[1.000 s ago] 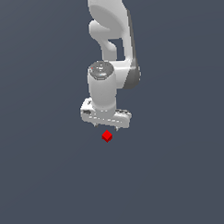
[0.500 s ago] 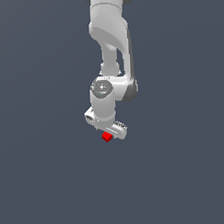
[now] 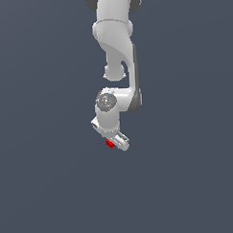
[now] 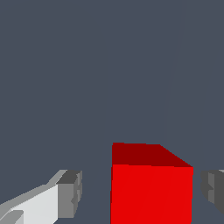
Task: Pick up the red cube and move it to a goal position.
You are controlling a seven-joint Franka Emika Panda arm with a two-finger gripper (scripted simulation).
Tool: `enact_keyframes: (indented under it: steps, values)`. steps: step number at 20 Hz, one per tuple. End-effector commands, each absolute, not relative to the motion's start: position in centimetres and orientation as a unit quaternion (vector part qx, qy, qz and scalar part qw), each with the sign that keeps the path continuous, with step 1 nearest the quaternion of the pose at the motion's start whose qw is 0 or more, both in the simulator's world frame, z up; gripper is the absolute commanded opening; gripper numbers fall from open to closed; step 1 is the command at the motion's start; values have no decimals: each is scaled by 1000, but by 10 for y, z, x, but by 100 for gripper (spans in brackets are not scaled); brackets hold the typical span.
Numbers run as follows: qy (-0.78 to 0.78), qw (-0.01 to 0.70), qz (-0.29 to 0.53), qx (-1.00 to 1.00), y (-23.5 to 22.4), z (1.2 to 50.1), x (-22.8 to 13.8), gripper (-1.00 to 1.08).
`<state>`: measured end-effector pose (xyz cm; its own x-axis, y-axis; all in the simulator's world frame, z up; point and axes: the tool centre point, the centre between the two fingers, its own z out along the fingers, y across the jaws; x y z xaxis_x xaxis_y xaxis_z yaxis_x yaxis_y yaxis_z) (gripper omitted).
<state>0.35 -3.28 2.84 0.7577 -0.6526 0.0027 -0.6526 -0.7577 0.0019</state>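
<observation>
The red cube (image 3: 110, 144) lies on the flat grey floor (image 3: 49, 179), mostly hidden under the white gripper (image 3: 111, 140) in the exterior view. In the wrist view the red cube (image 4: 151, 188) fills the space between the two fingers. One grey finger pad (image 4: 71, 192) stands a small gap from one side of the cube, and the other pad (image 4: 213, 188) stands a narrower gap from the opposite side. The gripper (image 4: 141, 192) is open around the cube and is not touching it.
The white arm (image 3: 116, 37) reaches down from the top of the exterior view. Plain grey floor lies all around the cube; no other objects show.
The gripper has come down from above the cube and turned, so its fingers now straddle the cube. The cube has not moved.
</observation>
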Motion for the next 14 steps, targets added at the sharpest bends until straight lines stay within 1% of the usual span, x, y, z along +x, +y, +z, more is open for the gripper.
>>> enact_keyframes:
  steps: [1,5,6,14]
  values:
    - [-360,1,1,933,-33,23,3,100]
    - [-366,0,0,930,-32,20,3,100]
    - [-366,0,0,930,-32,20,3,-100]
    - [-366,0,0,930,-32,20,3,-100]
